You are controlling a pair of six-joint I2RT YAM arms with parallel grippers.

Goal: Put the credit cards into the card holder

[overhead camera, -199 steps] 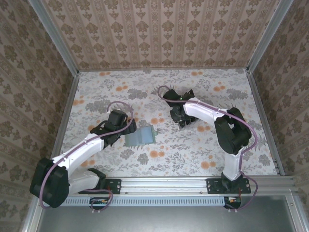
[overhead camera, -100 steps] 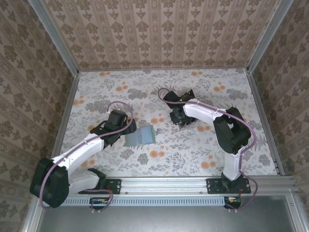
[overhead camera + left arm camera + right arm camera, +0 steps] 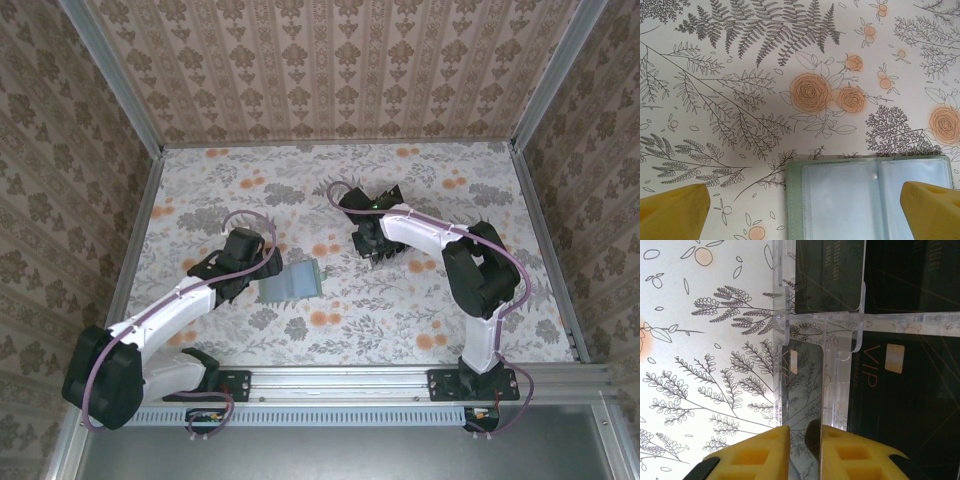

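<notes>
We see a white desk [image 3: 715, 60] printed with grey ferns and orange roses. The wallet [image 3: 795, 200] is muted grey-green, pale grey and glossy inside. The cards [image 3: 900, 405] are glossy black with gold "VIP" lettering, in a clear rack [image 3: 840, 320]. The left hand [image 3: 802, 212] and right hand [image 3: 805, 435] have yellow fingers [image 3: 675, 212]. The arms [image 3: 170, 310] are white with black joints and purple cables [image 3: 245, 215]. The walls [image 3: 330, 70] wear beige damask stripes.

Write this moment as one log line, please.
left gripper: open, above open card holder | right gripper: fingers either side of one credit card at clear rack, grip unconfirmed
</notes>
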